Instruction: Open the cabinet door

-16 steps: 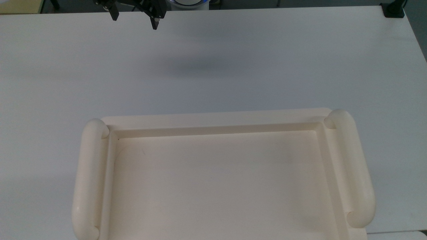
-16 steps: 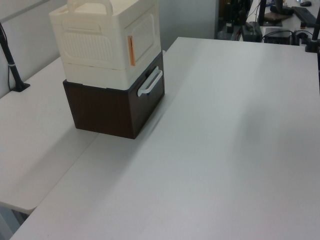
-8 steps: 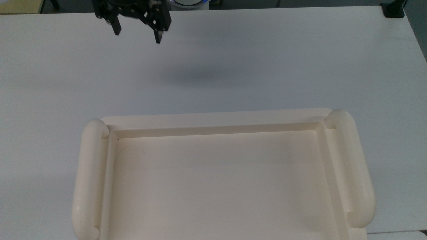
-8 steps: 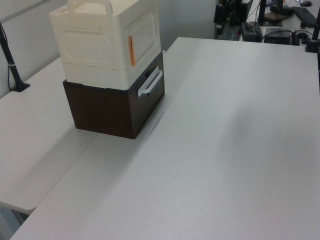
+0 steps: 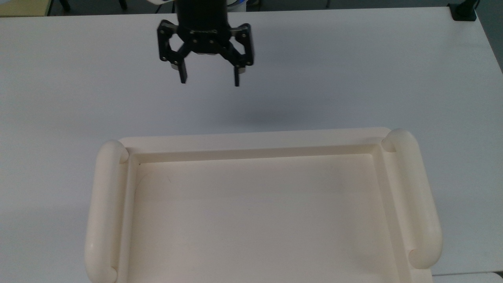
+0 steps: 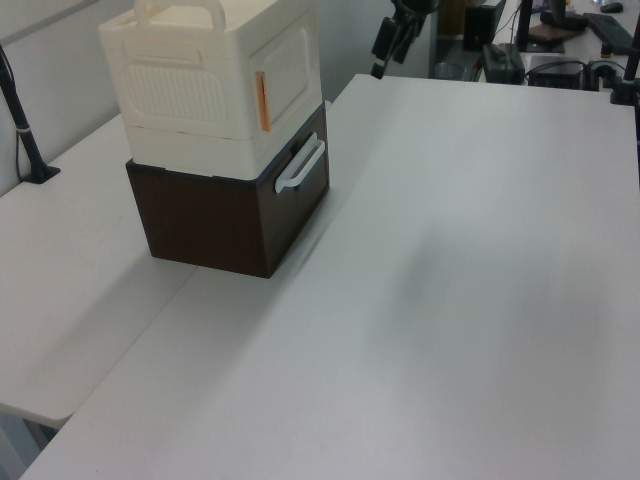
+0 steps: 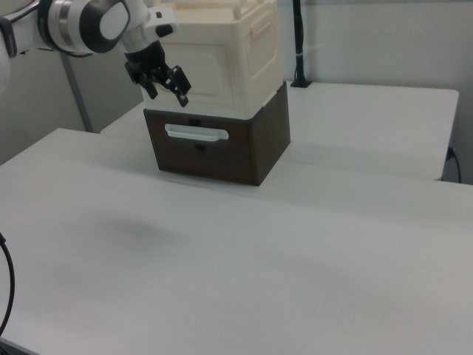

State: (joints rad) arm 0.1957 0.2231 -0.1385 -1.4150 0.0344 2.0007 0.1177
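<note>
Closing the gap to the cabinet door (image 7: 218, 70) looks like the step in hand, so the end effector (image 5: 209, 80), its fingers spread wide and empty above the tabletop (image 5: 353, 70), should line up with the door's edge by the orange strip (image 6: 262, 100) before hooking it. That door stands upright on the front of the cabinet (image 6: 210, 80), which sits atop a dark brown drawer unit (image 7: 222, 144); it faces the open tabletop, its longer side running level

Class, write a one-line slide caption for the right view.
Open gripper hangs in the air before the closed cabinet door of the cream cabinet, stacked on a dark brown drawer box.
</note>
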